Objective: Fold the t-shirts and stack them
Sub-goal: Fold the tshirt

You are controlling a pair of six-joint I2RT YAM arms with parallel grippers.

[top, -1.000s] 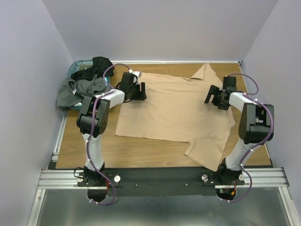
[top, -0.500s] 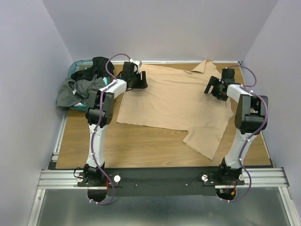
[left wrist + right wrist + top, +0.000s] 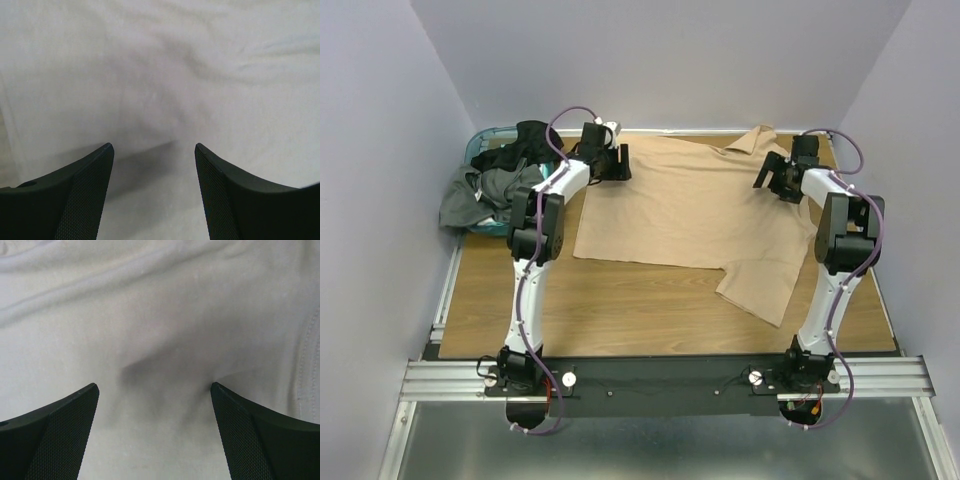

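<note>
Dark shirts (image 3: 480,190) sit heaped at the far left, spilling out of the teal basket (image 3: 483,137). Next along, my left gripper (image 3: 618,165) is at the far left corner of the tan shirt (image 3: 685,215). Its wrist view shows the fingers (image 3: 75,195) spread and nothing pinched, with pale cloth close below. The tan shirt lies spread across the middle of the table (image 3: 620,310), collar at the far right, one sleeve reaching toward the near right. My right gripper (image 3: 768,180) is beside the collar, fingers (image 3: 50,440) likewise parted, with a small pucker of cloth between them.
</note>
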